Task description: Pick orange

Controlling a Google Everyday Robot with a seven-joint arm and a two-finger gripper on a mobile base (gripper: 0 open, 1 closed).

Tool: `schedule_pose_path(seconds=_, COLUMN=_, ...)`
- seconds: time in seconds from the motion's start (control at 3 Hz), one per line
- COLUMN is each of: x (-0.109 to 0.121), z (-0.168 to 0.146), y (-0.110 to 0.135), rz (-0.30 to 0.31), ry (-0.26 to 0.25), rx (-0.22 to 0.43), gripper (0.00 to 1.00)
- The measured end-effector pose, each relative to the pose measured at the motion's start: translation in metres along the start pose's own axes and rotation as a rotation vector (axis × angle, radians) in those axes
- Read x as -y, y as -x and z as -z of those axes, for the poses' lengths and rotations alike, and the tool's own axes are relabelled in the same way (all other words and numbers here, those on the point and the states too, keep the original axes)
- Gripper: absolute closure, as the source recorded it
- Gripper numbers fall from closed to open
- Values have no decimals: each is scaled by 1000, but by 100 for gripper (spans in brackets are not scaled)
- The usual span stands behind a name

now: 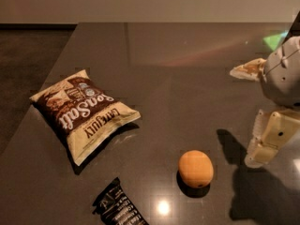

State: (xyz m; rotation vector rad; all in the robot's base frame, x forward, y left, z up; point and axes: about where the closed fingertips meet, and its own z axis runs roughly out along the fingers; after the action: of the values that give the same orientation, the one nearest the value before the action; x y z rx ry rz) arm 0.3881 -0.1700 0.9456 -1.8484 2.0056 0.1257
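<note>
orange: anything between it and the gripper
Nothing visible. The gripper hangs at the right; the orange lies to its lower left, only bare tabletop between. The chip bag and black wrapper lie farther left.

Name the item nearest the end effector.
The orange, the only round thing; the chip bag and dark wrapper lie farther left of the end effector at right.
</note>
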Motion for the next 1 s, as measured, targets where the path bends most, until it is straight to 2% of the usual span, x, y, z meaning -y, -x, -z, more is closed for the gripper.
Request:
schedule_pose_path(seconds=0.67, x=-33, z=-42, y=24, rz=100, ry=64, rx=96, gripper=0)
schedule_pose_path(seconds=1.0, x=-40, z=-60, y=24, rz=112, ry=96, rx=104, gripper=0)
